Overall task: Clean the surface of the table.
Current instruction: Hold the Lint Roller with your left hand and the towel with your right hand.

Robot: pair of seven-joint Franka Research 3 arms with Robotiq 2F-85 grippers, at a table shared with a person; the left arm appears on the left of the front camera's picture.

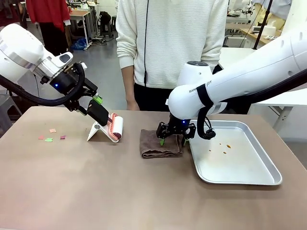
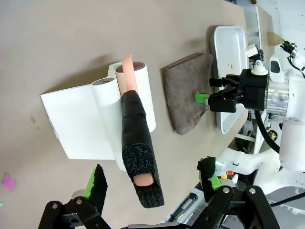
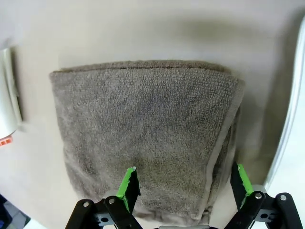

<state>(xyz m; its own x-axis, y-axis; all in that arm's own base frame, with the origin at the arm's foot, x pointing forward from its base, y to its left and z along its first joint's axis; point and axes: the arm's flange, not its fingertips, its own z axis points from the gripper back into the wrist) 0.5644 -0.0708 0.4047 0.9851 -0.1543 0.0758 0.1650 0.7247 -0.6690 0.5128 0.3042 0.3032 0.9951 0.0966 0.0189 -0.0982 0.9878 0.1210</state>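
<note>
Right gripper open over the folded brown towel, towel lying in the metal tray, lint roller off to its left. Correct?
Not quite. The towel lies on the table, beside the tray, not in it; the front view shows this. The rest holds: the right gripper is open over the towel, and the lint roller stands to its left.

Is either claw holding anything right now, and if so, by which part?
Nothing is held. The left claw is open, its fingers on either side of the lint roller's handle without gripping it. The right claw is open over the folded brown towel.
</note>
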